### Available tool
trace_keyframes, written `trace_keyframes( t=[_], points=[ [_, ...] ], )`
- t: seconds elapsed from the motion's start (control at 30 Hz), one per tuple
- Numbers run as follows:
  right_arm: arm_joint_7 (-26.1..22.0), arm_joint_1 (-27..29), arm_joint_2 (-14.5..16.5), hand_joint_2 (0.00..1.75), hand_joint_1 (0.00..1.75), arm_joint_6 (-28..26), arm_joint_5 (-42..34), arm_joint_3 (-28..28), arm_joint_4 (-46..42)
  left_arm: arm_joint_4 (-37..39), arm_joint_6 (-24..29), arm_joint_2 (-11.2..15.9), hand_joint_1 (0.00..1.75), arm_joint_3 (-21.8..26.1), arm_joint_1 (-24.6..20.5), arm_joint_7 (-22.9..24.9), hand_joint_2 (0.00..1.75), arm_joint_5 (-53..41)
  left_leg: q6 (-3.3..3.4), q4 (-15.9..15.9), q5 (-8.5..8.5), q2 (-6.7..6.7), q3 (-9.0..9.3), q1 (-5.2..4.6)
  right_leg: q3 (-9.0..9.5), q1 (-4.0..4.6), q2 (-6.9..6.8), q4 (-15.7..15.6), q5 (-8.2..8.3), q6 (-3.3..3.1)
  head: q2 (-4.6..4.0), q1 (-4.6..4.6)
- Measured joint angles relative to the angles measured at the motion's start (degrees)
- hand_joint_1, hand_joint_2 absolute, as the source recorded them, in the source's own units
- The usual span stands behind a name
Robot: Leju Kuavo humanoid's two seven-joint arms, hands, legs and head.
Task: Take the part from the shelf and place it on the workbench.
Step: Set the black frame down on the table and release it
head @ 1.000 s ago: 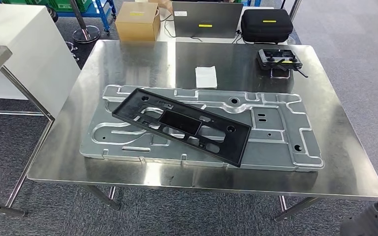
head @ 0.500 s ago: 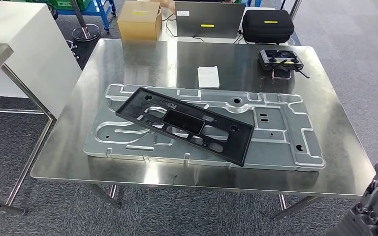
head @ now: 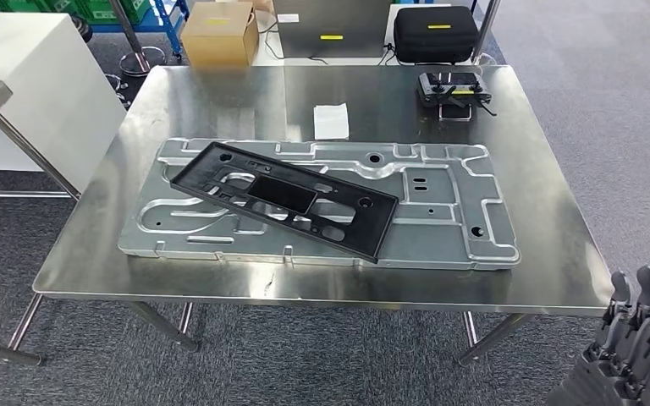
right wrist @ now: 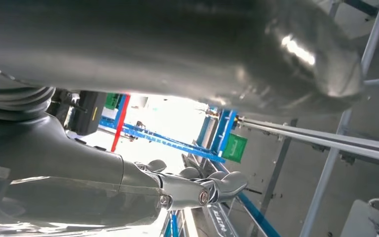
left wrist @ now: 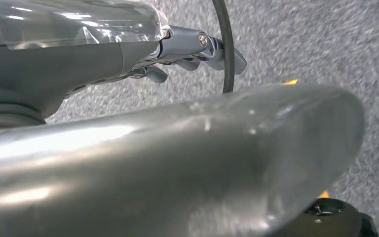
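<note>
The right hand's [head: 639, 338] dark fingers [head: 619, 288] were raised, slightly apart, with nothing held, beside the workbench's [head: 550, 279] near corner. The left hand's [left wrist: 187, 54] fingers were curled above carpet. The black part [head: 283, 199] was laid slantwise on a grey metal panel [head: 465, 211].

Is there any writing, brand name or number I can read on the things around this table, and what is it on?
No text can be read.
Yellow labels on the cardboard box, the grey panel and the black case: too small to read.
Black part and metal plate: no marking seen.
White paper: blank.
Green crate in the right wrist view: blurred.
</note>
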Motion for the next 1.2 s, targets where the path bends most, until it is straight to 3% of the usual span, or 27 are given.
trace_keyframes(
  t=[0.03,0.13,0.2,0.3,0.37,0.43,0.47,0.5,0.53,0.57,0.6,0.67,0.7,0.77,0.83,0.9,0.97,1.0,1.03,1.07,1.13,1.2],
  points=[
    [0.03,0.01,0.01,0.00,0.00,0.10,-0.02,-0.02,-0.01,-0.01,-0.06,0.00,0.00,0.01,-0.01,-0.03,0.00,0.00,0.43,-1.60,0.99,-0.02,1.63,-0.22,-0.52,0.30,0.01,0.15,0.31,-0.07,0.00,-0.01],
    [0.16,0.07,0.01,0.00,0.00,0.27,-0.05,-0.17,-0.11,-0.20,-0.16,0.07,0.00,0.01,-0.17,-0.11,0.00,0.00,2.28,-13.37,4.53,-0.10,9.60,-1.19,-1.43,0.84,0.07,0.37,1.30,0.03,0.00,0.06],
    [0.28,0.15,0.01,0.00,0.00,0.36,-0.06,-0.38,-0.18,-0.39,-0.16,0.11,0.00,0.00,-0.32,-0.17,0.00,0.01,2.83,-17.05,5.18,-0.08,11.53,-1.76,-1.52,0.74,-0.08,0.34,2.00,0.59,0.01,-0.01],
    [0.79,0.54,0.01,0.00,0.00,0.78,-0.27,-0.67,-0.57,-0.43,-0.16,0.08,0.00,0.02,-0.39,-0.21,0.00,0.00,3.27,-17.89,6.78,0.11,10.78,-1.70,-1.87,0.60,-0.18,0.50,2.22,1.65,0.00,-0.16],
    [1.21,0.90,0.01,0.00,0.00,1.32,-0.74,-0.81,-0.96,-0.44,-0.15,0.07,0.00,0.05,-0.45,-0.13,0.00,0.00,3.86,-18.41,8.23,0.39,9.62,-1.31,-3.10,0.43,-0.13,3.73,-1.73,2.26,0.00,0.04],
    [1.51,1.17,0.01,0.00,0.00,2.03,-1.20,-0.93,-1.21,-0.44,-0.15,0.02,0.00,0.07,-0.46,0.03,0.00,-0.01,4.11,-18.32,9.39,0.64,8.02,-1.34,-4.88,0.05,-0.13,10.45,-7.32,2.84,0.01,0.23],
    [1.62,1.30,0.02,0.00,0.00,2.35,-1.35,-0.99,-1.29,-0.44,-0.16,-0.02,0.00,0.07,-0.46,0.12,0.00,-0.01,4.04,-18.18,9.91,0.74,7.23,-1.34,-5.33,-0.14,-0.14,13.45,-8.68,3.10,0.01,0.26],
    [1.71,1.42,0.03,0.00,0.00,2.61,-1.41,-1.04,-1.37,-0.44,-0.16,-0.05,0.00,0.07,-0.46,0.19,0.00,-0.01,3.92,-17.97,10.41,0.84,6.42,-1.32,-5.03,-0.33,-0.16,15.03,-8.73,3.33,0.01,0.26],
    [1.77,1.51,0.04,0.00,0.00,2.77,-1.50,-1.07,-1.44,-0.44,-0.16,-0.08,0.00,0.07,-0.47,0.25,0.00,-0.01,3.76,-17.68,10.85,0.90,5.63,-1.28,-3.70,-0.50,-0.19,14.53,-7.63,3.49,0.01,0.28],
    [1.80,1.57,0.05,0.00,0.00,2.89,-1.58,-1.09,-1.51,-0.44,-0.16,-0.11,0.00,0.07,-0.48,0.28,0.00,-0.02,3.55,-17.33,11.23,0.93,4.89,-1.23,-1.29,-0.68,-0.24,11.91,-6.05,3.59,0.01,0.28],
    [1.81,1.59,0.09,0.00,0.00,2.96,-1.64,-1.10,-1.57,-0.44,-0.16,-0.15,0.00,0.06,-0.50,0.30,0.00,-0.01,3.30,-16.95,11.55,0.95,4.24,-1.19,1.78,-0.82,-0.28,7.85,-4.94,3.59,0.01,0.28],
    [1.84,1.65,0.17,0.00,0.00,3.05,-1.72,-1.16,-1.73,-0.44,-0.16,-0.22,0.00,0.06,-0.54,0.32,0.00,-0.02,2.65,-16.31,12.12,0.93,3.31,-1.27,6.66,-0.68,-0.28,0.40,-4.61,3.24,0.01,0.25],
    [1.85,1.70,0.23,0.00,0.00,3.08,-1.74,-1.21,-1.82,-0.44,-0.16,-0.23,0.00,0.05,-0.55,0.32,0.00,-0.01,2.29,-16.17,12.45,0.92,3.09,-1.31,7.60,-0.51,-0.24,-1.39,-4.96,2.94,0.01,0.31],
    [1.88,1.82,0.35,0.00,0.00,3.13,-1.75,-1.30,-1.96,-0.44,-0.16,-0.25,0.00,0.05,-0.54,0.32,0.00,-0.01,1.50,-16.20,13.13,0.87,2.85,-1.30,7.32,-0.33,-0.21,-1.94,-4.57,2.05,0.01,0.41],
    [1.90,1.83,0.47,0.00,0.00,3.14,-1.76,-1.37,-2.02,-0.44,-0.15,-0.26,0.00,0.04,-0.50,0.33,0.00,-0.01,0.82,-14.99,11.60,0.54,2.13,-1.13,6.43,-0.45,-0.43,-2.16,-3.54,0.91,0.00,0.44],
    [1.90,1.82,0.58,0.00,0.00,3.17,-1.78,-1.43,-2.03,-0.44,-0.14,-0.26,0.00,0.04,-0.45,0.34,0.00,-0.01,0.35,-9.84,6.45,0.18,0.29,-1.00,4.99,-0.43,-0.63,-2.23,-2.28,0.09,0.01,0.25],
    [1.90,1.84,0.66,0.00,0.00,3.21,-1.78,-1.50,-2.03,-0.44,-0.14,-0.26,0.00,0.04,-0.47,0.34,0.00,-0.02,0.10,-2.46,1.85,0.09,-1.52,-0.99,3.16,-0.22,-0.62,-1.98,-1.02,-0.12,0.01,0.10],
    [1.89,1.85,0.69,0.00,0.00,3.22,-1.78,-1.52,-2.03,-0.44,-0.14,-0.26,0.00,0.04,-0.48,0.34,0.00,-0.02,0.06,-0.17,1.38,0.09,-1.53,-0.99,2.19,-0.13,-0.61,-1.74,-0.44,-0.09,0.01,0.10],
    [1.89,1.85,0.72,0.00,0.00,3.23,-1.78,-1.55,-2.03,-0.44,-0.14,-0.26,0.00,0.04,-0.51,0.34,0.00,-0.02,0.10,0.19,2.18,0.09,-0.60,-0.99,1.24,-0.08,-0.60,-1.44,0.06,-0.02,0.01,0.09],
    [1.87,1.86,0.76,0.00,0.00,3.26,-1.78,-1.57,-2.03,-0.44,-0.14,-0.26,0.00,0.05,-0.53,0.34,0.00,-0.02,0.22,-1.68,3.78,0.07,1.48,-0.99,0.31,-0.05,-0.58,-1.08,0.51,0.10,0.01,0.08],
    [1.87,1.88,0.87,0.00,0.00,3.44,-1.78,-1.61,-2.05,-0.44,-0.16,-0.26,0.00,0.05,-0.58,0.35,0.00,-0.02,0.67,-9.76,5.83,-0.02,7.69,-1.10,-1.19,0.03,-0.50,-0.25,1.27,0.48,0.01,0.06],
    [1.99,1.91,1.02,0.00,0.00,3.81,-1.76,-1.64,-2.12,-0.46,-0.23,-0.26,0.00,0.02,-0.65,0.43,0.00,-0.01,1.31,-16.14,5.43,-0.17,11.74,-1.37,-1.93,0.10,-0.50,0.26,2.04,1.10,0.01,0.06]
  ],
)
